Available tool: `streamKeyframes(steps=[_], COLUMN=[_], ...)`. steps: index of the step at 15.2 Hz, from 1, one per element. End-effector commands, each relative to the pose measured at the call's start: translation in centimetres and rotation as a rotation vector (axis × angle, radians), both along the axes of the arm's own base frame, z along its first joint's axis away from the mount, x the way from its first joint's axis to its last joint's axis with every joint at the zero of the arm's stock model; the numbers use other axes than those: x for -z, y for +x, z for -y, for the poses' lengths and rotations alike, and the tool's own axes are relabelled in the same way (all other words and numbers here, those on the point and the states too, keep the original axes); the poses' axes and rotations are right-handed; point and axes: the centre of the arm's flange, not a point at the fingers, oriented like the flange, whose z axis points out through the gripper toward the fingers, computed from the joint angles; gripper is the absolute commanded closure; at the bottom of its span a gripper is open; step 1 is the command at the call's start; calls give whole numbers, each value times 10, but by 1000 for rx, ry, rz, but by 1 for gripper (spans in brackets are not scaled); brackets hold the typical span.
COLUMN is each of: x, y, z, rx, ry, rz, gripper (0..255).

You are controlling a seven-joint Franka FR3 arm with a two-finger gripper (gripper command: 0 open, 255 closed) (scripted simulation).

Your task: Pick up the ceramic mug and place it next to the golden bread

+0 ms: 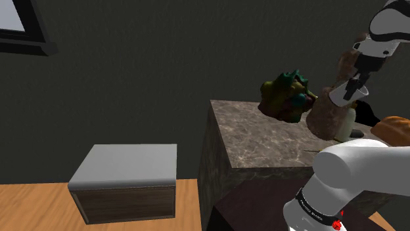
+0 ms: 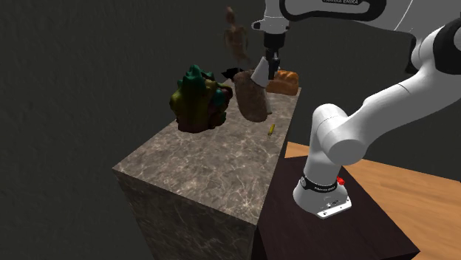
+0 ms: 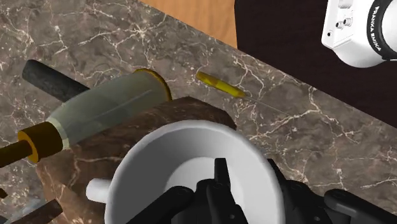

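My black gripper (image 1: 355, 81) hangs over the far end of the marble counter (image 1: 263, 147), shut on the rim of a white mug (image 1: 345, 94). In the wrist view one finger sits inside the mug (image 3: 191, 162) and the gripper (image 3: 220, 186) clasps its wall. The mug (image 2: 260, 77) is tilted and off the surface, above a brown stone-like block (image 2: 251, 100). The golden-orange bread (image 2: 284, 81) lies just beyond the block, near the counter's edge (image 2: 207, 173); it is also the orange bread (image 1: 396, 127) behind my arm.
A lumpy green and yellow object (image 2: 198, 100) stands beside the block. A pale rolling-pin-like thing (image 3: 105, 108) and a small yellow piece (image 3: 219, 84) lie on the marble. A low grey-topped box (image 1: 125, 177) sits on the wooden floor.
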Motion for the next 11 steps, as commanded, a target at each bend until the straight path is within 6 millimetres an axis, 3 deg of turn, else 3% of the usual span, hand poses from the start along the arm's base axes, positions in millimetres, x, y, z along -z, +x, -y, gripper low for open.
streamKeyframes(steps=[1, 11], x=[3, 3], y=[-20, -108], z=[22, 120], rx=[5, 5], ry=[4, 4], rz=[-13, -13], gripper=[255, 255])
